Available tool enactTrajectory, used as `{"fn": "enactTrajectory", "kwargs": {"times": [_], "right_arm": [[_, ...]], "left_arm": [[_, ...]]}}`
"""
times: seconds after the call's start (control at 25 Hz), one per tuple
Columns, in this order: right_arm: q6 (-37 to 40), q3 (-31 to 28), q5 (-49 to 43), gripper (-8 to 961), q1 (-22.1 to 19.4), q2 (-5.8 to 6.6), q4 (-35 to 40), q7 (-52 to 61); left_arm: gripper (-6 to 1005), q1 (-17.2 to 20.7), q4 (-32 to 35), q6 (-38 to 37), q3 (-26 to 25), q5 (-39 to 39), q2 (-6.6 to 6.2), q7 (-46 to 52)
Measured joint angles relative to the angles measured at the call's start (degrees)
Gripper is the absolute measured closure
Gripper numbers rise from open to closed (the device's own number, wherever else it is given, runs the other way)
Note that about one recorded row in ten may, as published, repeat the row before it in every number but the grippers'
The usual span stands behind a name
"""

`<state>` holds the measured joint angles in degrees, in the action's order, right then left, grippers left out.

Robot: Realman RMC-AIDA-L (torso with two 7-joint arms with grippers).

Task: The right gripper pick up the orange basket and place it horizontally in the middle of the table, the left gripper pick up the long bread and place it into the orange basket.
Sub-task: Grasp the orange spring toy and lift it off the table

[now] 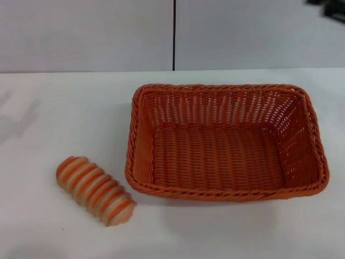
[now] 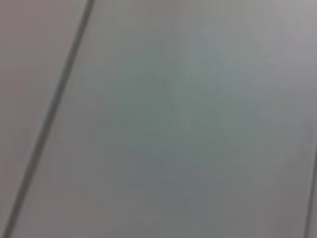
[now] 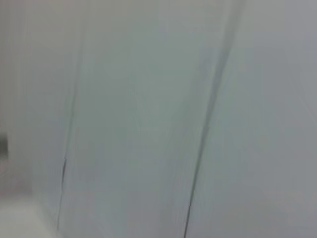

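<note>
The orange basket (image 1: 226, 143) stands upright on the white table (image 1: 64, 113), long side across, a little right of the middle, with nothing in it. The long bread (image 1: 95, 190), striped orange and cream, lies on the table to the basket's front left, just off its corner. A dark blurred piece of my right gripper (image 1: 330, 8) shows at the head view's top right corner, high above the table and well clear of the basket. My left gripper is out of view. Both wrist views show only the grey wall.
A grey wall (image 1: 86, 32) with a dark vertical seam (image 1: 174, 35) stands behind the table. A faint shadow (image 1: 19, 121) falls on the table's far left. Bare tabletop runs along the front and left of the bread.
</note>
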<state>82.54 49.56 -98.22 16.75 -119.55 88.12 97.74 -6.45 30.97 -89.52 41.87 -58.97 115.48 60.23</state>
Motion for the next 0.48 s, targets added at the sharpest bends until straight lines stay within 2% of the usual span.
{"fn": "enactTrajectory", "kwargs": {"times": [0.04,0.16,0.2,0.24,0.32,0.36,0.4,0.44,0.48], "right_arm": [[1.31,-2.12,4.11,571,-1.28,0.17,-1.95,-0.62],[6.14,-8.13,15.27,571,-5.15,0.49,-8.54,-3.75],[7.58,-9.99,18.17,571,-6.40,0.49,-10.63,-4.62],[8.83,-11.50,20.30,571,-7.38,0.49,-12.89,-5.03],[11.40,-14.68,23.45,571,-8.75,0.51,-17.18,-5.46],[15.09,-19.08,25.21,571,-9.39,0.61,-22.41,-5.91],[15.09,-19.08,25.21,571,-9.39,0.61,-22.41,-5.91],[16.88,-21.73,25.53,571,-9.43,0.65,-25.29,-6.28],[18.54,-23.86,25.75,571,-9.39,0.70,-27.75,-6.79]], "left_arm": [[293,-0.87,5.00,2.95,-0.23,-5.76,-0.53,7.42],[294,-2.46,12.16,6.17,-0.59,-14.46,-1.37,17.64],[295,-2.46,12.16,6.17,-0.59,-14.46,-1.37,17.64],[295,-2.46,12.16,6.17,-0.59,-14.46,-1.37,17.64],[296,-4.59,18.96,7.54,-0.67,-24.32,-2.75,27.45],[297,-4.59,18.96,7.54,-0.67,-24.32,-2.75,27.45],[297,-4.59,18.96,7.54,-0.67,-24.32,-2.75,27.45],[298,-4.59,18.96,7.54,-0.67,-24.32,-2.75,27.45],[298,-5.80,21.76,7.55,-0.71,-29.40,-3.80,32.33]]}}
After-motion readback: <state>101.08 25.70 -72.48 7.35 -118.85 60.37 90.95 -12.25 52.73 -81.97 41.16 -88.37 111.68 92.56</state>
